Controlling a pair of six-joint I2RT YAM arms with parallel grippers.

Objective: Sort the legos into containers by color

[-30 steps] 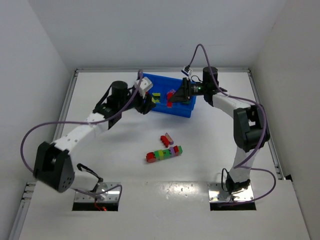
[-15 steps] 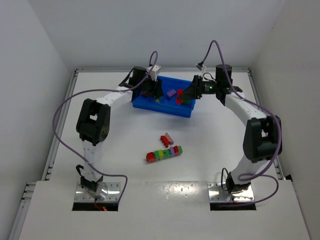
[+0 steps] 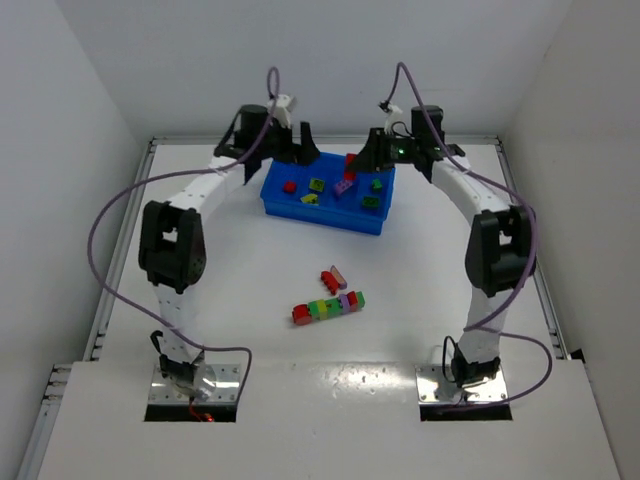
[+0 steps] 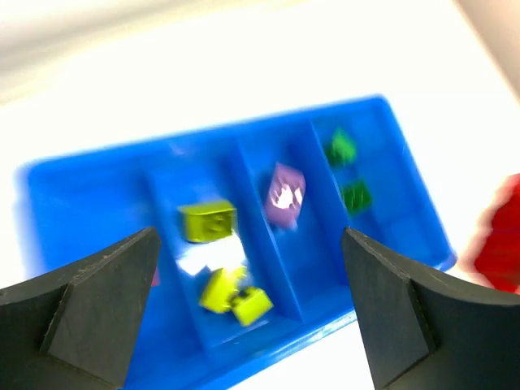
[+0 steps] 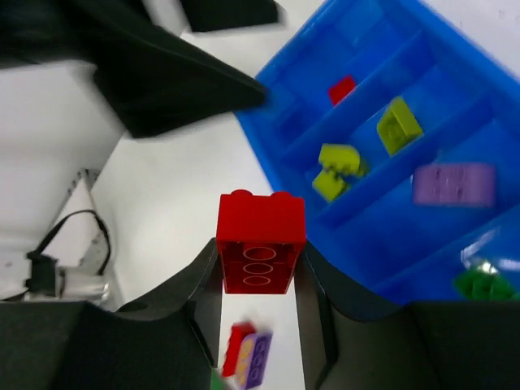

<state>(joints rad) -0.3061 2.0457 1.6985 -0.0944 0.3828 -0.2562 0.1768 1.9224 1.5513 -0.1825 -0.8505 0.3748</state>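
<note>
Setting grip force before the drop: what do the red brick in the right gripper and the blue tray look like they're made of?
The red brick looks like hard moulded plastic: glossy, with crisp edges, studs and moulded rings. The blue tray is likely rigid plastic too: smooth, faintly shiny, one even colour, with thin moulded dividers. Its stiffness cannot be judged.

My tray (image 3: 322, 217) is bright blue, the bench (image 3: 230, 290) white. It holds yellow bricks (image 5: 341, 171), a purple brick (image 5: 453, 184), a small red piece (image 5: 342, 89) and blurred bits (image 5: 483, 284) that look green. A red brick (image 5: 260, 244) sits between my black right jaws. The strip (image 3: 328, 308) mid-frame runs red, green, yellow, purple.
</note>
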